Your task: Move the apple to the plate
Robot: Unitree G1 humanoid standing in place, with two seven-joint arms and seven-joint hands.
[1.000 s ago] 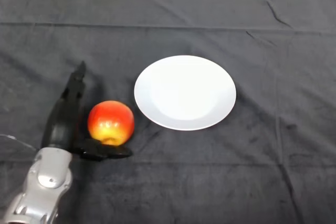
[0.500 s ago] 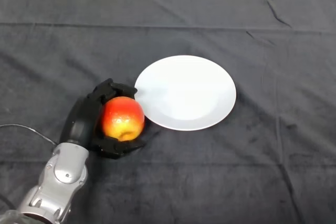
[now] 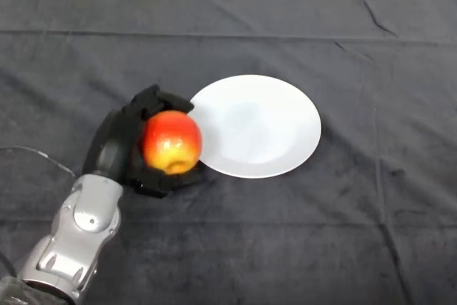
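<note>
Red and yellow, the apple (image 3: 171,141) sits in my left hand (image 3: 121,149) in the head view. The black fingers and thumb are curled round it, so I have a good hold. A second ago the hand lay flat and straight beside the apple, and the apple sat on the dark cloth (image 3: 343,233). Then the fingers closed. Now the apple has moved a little to the right and looks lifted, right at the left edge of the white plate (image 3: 271,130). It is not on the plate yet. I think I only need to carry it a bit more to the right, over the middle, and let go gently.
</note>
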